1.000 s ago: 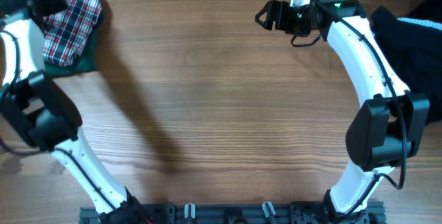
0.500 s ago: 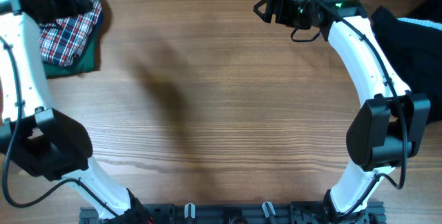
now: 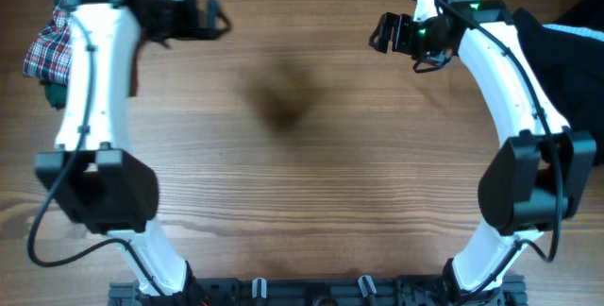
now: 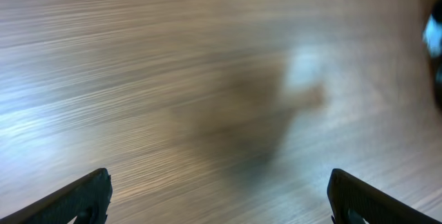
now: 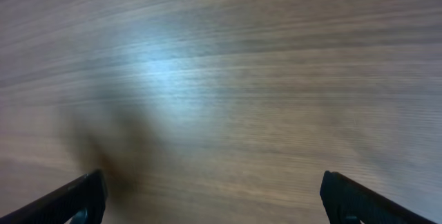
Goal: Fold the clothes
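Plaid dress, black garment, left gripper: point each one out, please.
plaid dress (image 3: 45, 49), overhead view, middle of the visible checked fabric.
black garment (image 3: 578, 84), overhead view, middle of the dark cloth.
left gripper (image 3: 219, 19), overhead view, midway between its open jaws.

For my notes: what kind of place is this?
Probably a robot lab bench for folding laundry: a left arm and a right arm stand at a wooden table, with a plaid garment and dark clothes at its far corners.

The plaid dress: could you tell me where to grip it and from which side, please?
Likely the dress by its exposed left edge, from above and the left: it lies folded at the table's far-left corner, its right part hidden under the left arm.
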You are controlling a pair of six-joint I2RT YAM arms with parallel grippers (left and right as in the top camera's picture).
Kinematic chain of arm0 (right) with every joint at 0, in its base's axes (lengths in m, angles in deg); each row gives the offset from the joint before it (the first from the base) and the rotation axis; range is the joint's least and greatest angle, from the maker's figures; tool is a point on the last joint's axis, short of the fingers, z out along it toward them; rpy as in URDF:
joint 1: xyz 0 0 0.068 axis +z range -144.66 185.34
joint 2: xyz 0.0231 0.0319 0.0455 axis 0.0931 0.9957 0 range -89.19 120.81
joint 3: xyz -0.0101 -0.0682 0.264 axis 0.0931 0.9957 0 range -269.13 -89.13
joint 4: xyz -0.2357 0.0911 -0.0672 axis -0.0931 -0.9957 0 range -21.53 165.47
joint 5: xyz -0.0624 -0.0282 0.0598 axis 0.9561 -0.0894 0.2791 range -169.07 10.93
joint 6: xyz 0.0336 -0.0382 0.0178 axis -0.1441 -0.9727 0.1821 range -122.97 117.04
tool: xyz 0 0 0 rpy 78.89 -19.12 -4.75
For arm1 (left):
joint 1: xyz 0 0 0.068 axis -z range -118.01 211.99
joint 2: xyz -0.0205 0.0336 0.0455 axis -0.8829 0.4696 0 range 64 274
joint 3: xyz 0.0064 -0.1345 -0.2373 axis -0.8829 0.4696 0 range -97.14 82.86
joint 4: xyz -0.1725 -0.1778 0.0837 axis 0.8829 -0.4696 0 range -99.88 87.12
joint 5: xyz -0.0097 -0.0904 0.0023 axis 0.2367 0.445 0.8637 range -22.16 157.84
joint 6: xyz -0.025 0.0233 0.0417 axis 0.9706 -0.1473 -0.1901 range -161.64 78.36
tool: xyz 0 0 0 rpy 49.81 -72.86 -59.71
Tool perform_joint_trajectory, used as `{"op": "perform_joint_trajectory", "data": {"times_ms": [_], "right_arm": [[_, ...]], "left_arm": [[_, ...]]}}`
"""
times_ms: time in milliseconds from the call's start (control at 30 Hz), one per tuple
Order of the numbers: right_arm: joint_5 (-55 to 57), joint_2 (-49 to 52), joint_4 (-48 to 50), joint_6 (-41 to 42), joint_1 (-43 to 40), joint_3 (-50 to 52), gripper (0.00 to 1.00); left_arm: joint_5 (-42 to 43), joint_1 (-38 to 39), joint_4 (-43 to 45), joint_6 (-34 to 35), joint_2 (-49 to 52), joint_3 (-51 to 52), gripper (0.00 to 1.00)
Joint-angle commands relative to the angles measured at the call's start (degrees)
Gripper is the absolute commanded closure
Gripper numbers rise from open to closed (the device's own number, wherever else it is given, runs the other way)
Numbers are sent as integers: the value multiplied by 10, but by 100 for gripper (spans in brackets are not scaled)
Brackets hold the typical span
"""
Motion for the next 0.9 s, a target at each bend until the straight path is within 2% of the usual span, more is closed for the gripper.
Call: {"op": "perform_joint_trajectory", "data": {"times_ms": [0, 100, 267, 533, 667, 867], "right_arm": [[62, -94, -14, -11, -16, -1, 0], [70, -150, -29, -9, -43, -1, 1], [70, -228, -79, -10, -132, -1, 1], [42, -246, -172, -47, -309, -1, 0], [11, -246, -184, -89, -317, -1, 1], [11, -266, -198, -93, -305, -1, 2]], "left_arm": [[-78, 68, 8, 2, -4, 0, 0], [-87, 97, 21, 5, -4, 0, 0], [-87, 131, 37, 36, -4, 0, 0], [-61, 163, 39, 45, -4, 0, 0], [-64, 167, 49, 45, -4, 0, 0], [-71, 165, 35, 63, -28, 0, 0]]}}
